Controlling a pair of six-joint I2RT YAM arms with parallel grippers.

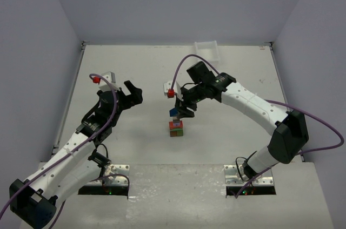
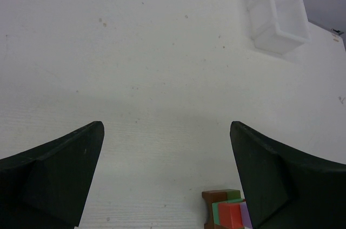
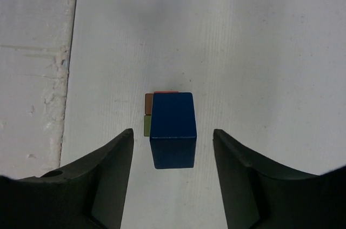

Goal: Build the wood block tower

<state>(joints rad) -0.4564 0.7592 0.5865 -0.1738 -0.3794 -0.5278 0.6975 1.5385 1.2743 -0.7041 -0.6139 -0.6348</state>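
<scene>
While the right fingers [image 1: 185,111] straddle the blue block [image 3: 173,129], they stand partly apart with a gap on either side, touching nothing. That block tops the tower [image 1: 175,126], which stands mid-way across the counter [image 1: 135,67]. At the tower's 10 o'clock, the left fingers [image 1: 132,93] hover, spread wide and empty.

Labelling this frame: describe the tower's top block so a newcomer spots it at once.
At the middle of the table stands a narrow tower, under the right gripper. Its topmost piece is the blue block, the only blue one; those below are red-orange, green, brown.
</scene>
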